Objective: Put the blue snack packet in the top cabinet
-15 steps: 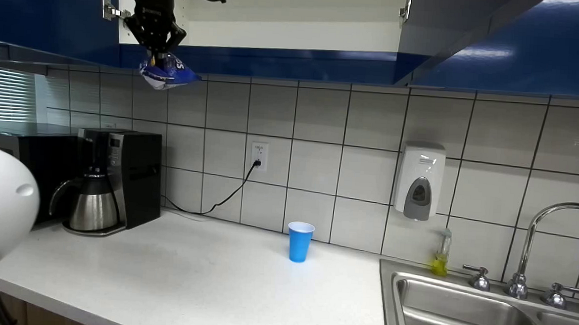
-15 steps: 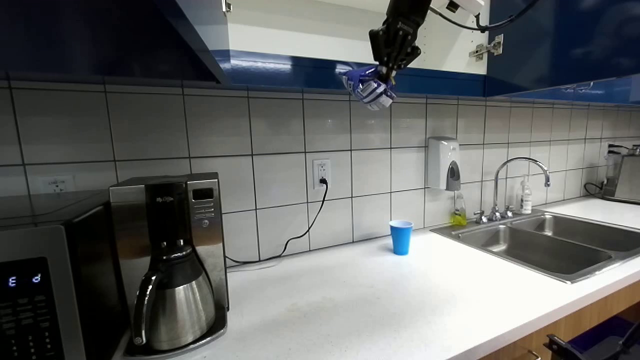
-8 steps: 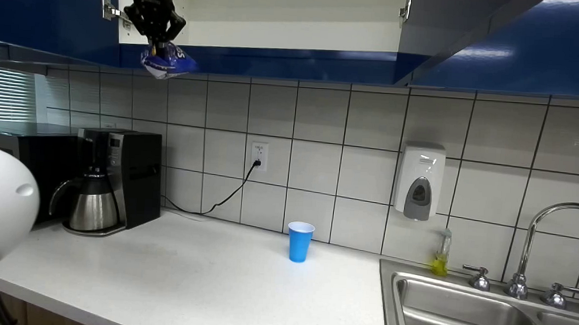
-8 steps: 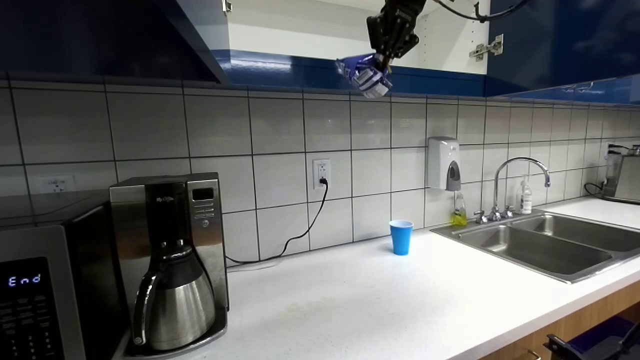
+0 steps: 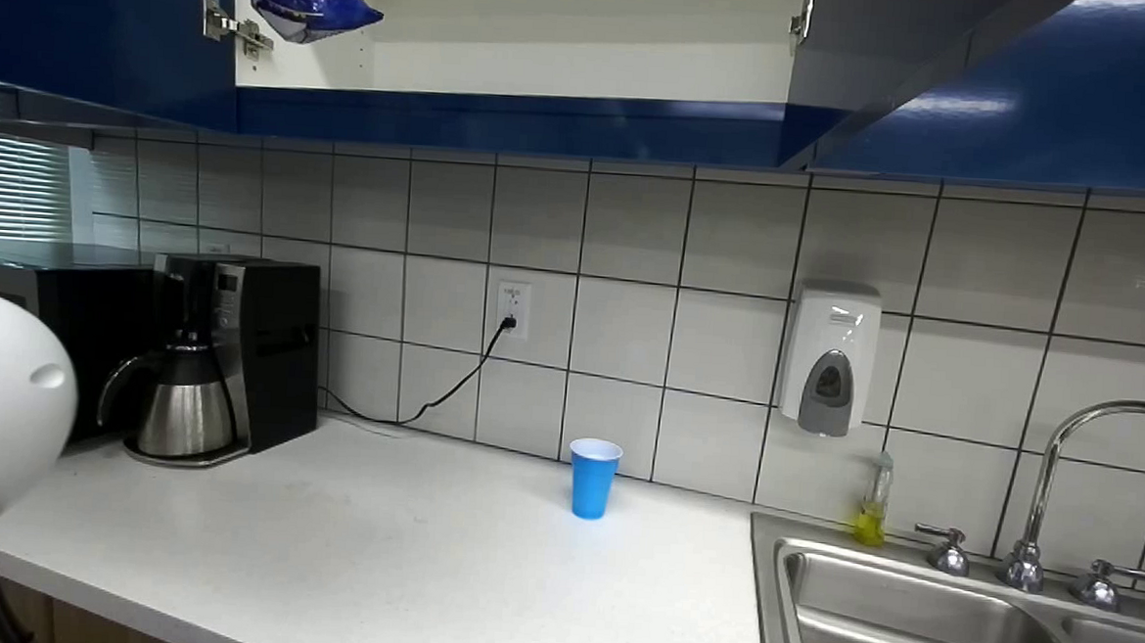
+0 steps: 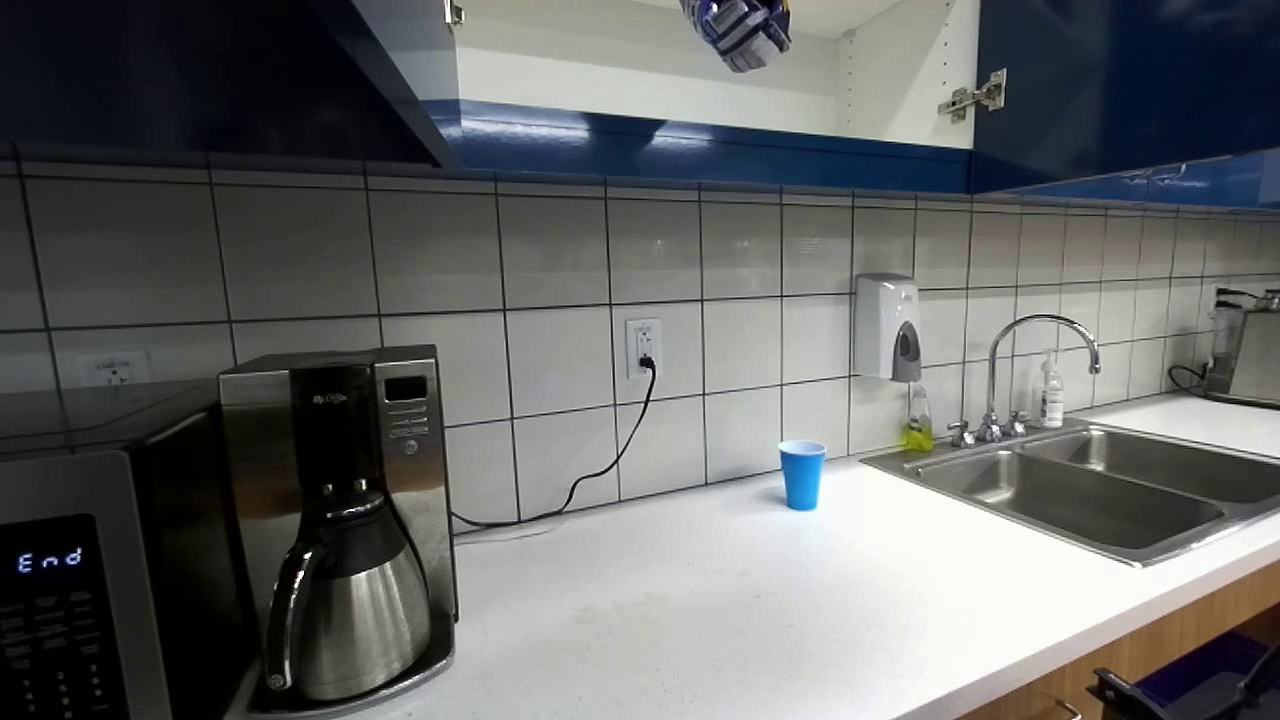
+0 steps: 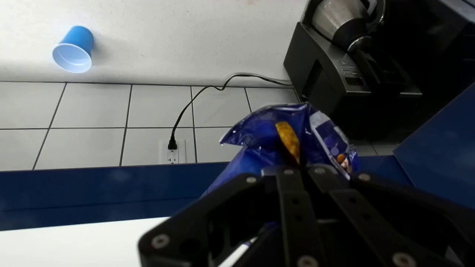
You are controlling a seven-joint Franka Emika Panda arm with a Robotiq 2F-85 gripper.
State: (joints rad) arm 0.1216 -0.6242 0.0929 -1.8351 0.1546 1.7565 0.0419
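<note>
Our likely step: blue snack packet [image 5: 310, 4] into the top cabinet [image 5: 566, 61].
Our gripper [image 7: 302, 167] is clamped on the packet, which hangs higher than the cabinet's lower edge [image 5: 509, 122], seemingly just outside; we should reach in level and release well behind that edge.

Blue packet [image 5: 315, 2] aloft at open cabinet [image 5: 514, 122]

You have, in an exterior view: blue snack packet [image 5: 313, 4], seen against open top cabinet [image 5: 544, 122]. On counter [image 5: 374, 546]: blue cup [image 5: 592, 484], upright.
</note>
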